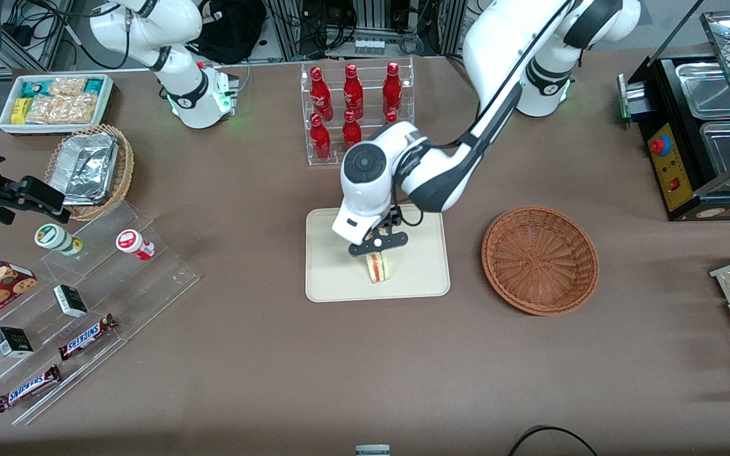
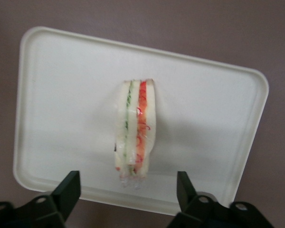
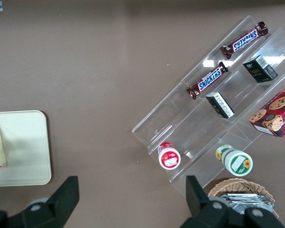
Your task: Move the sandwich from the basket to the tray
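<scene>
Your hand (image 1: 378, 247) hovers above the flat cream-beige rectangular tray (image 1: 333, 278), fingers spread wide and gripping nothing; the clear-wrapped triangular sandwich (image 2: 135, 128) stands on edge on it, directly beneath.

A brown worktop (image 1: 263, 354) carries the cream tray (image 1: 333, 278) near its middle, with the reddish-brown wicker basket (image 1: 540, 259) beside it toward the working arm's end. The gripper (image 1: 379, 248) hangs open above the tray. A clear bottle rack (image 1: 357, 111), stepped acrylic display (image 1: 86, 316), tan foil-container basket (image 1: 89, 171), white snack bin (image 1: 54, 102) and black food warmer (image 1: 701, 139) also rest there.
</scene>
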Robot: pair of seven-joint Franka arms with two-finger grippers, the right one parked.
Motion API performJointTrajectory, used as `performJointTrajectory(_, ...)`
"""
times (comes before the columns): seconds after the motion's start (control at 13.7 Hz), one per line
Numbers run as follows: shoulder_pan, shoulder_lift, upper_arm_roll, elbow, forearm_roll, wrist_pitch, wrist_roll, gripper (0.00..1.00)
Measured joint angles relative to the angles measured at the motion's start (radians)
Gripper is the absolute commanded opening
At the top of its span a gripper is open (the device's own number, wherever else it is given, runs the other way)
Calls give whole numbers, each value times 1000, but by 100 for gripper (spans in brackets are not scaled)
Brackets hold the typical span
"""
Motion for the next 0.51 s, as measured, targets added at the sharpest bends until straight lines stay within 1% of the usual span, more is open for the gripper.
performJointTrajectory(0.15,37,-51,4,0,6,-80,66,100)
performJointTrajectory(0.29,76,-83,15,-1,10,-157,95,100)
performJointTrajectory(0.37,104,-98,19,-1,12,-183,109,100)
performJointTrajectory(0.51,180,-134,22,-15,13,-229,205,100)
